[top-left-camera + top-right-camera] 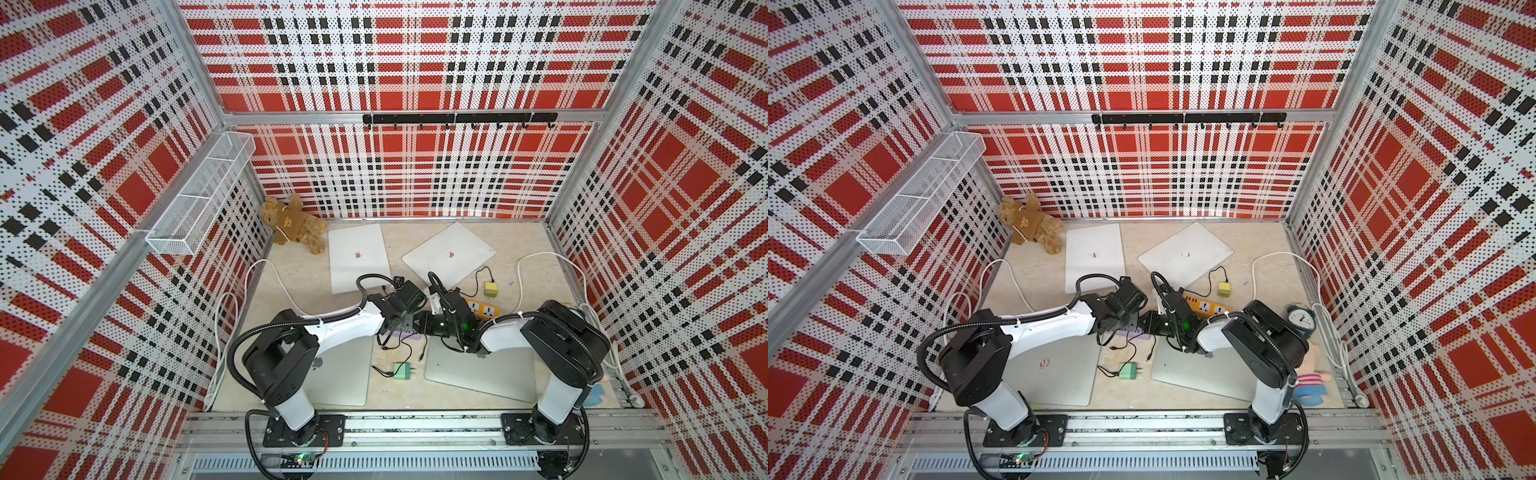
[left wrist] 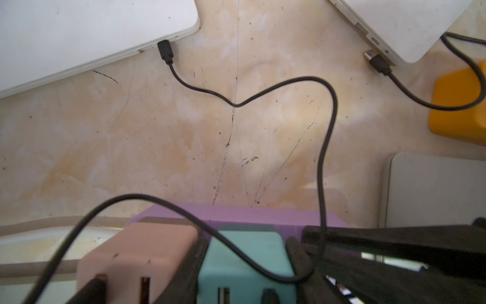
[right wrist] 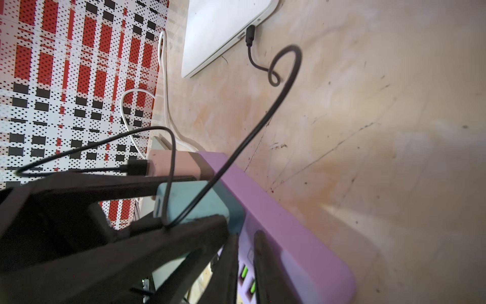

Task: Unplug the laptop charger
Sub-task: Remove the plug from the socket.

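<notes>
A teal laptop charger (image 2: 226, 265) (image 3: 189, 208) is plugged into a purple power strip (image 2: 236, 214) (image 3: 289, 223), right beside a pink charger (image 2: 136, 250) (image 3: 178, 163). My left gripper (image 2: 247, 247) (image 1: 409, 324) is shut on the teal charger, one finger on each side. Its black cable (image 2: 326, 131) loops over to a connector (image 2: 165, 51) at the edge of a white laptop (image 2: 79, 34). My right gripper (image 3: 246, 237) (image 1: 420, 324) rests on top of the purple strip, its jaws nearly together with nothing between them. In both top views the two grippers meet tip to tip at mid-table.
An orange power strip (image 1: 482, 309) and a yellow charger (image 1: 491, 289) lie behind the right arm. A loose green charger (image 1: 402, 371) sits between two silver laptops (image 1: 345, 374) (image 1: 478, 370). Teddy bear (image 1: 295, 224) at back left; alarm clock (image 1: 1301, 320) and plush toy (image 1: 1308, 382) at right.
</notes>
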Robot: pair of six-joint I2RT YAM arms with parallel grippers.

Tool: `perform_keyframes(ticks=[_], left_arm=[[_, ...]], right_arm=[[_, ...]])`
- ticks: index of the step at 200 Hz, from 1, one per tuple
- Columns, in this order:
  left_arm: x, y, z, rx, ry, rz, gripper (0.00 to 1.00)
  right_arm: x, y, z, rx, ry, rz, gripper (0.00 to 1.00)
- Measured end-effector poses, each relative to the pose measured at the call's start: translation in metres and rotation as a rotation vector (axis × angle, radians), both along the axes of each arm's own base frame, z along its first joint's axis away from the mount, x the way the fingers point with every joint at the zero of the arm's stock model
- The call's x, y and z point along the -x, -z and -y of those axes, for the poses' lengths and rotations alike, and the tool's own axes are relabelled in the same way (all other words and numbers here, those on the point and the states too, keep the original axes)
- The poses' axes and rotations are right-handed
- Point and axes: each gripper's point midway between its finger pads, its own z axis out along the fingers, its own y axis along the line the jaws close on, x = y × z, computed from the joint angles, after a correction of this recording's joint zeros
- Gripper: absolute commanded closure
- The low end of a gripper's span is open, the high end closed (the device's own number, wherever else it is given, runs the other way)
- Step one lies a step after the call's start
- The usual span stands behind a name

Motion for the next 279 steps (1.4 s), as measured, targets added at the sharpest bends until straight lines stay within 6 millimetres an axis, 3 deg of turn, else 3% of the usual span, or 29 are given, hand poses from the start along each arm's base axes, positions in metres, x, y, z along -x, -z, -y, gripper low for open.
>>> perform_keyframes(ticks=[58, 134, 205, 279], left_arm=[[0.002, 0.0, 0.002, -0.086, -0.005, 0.027, 0.62], [0.004, -0.001, 0.004, -0.029, -0.01, 0.008, 0.62], [0.006, 0.0, 0.004, -0.012, -0.008, 0.0, 0.62], [0.005, 0.0, 0.004, -0.008, -0.01, 0.002, 0.62]], right_arm=[[-0.009, 0.003, 0.001, 0.034, 0.041, 0.032, 0.84], [-0.014, 0.002, 0.004, 0.032, 0.068, 0.054, 0.82], [0.005, -0.006, 0.007, 0.033, 0.015, 0.008, 0.8], [0.025, -0.004, 0.004, -0.011, -0.05, -0.056, 0.88]])
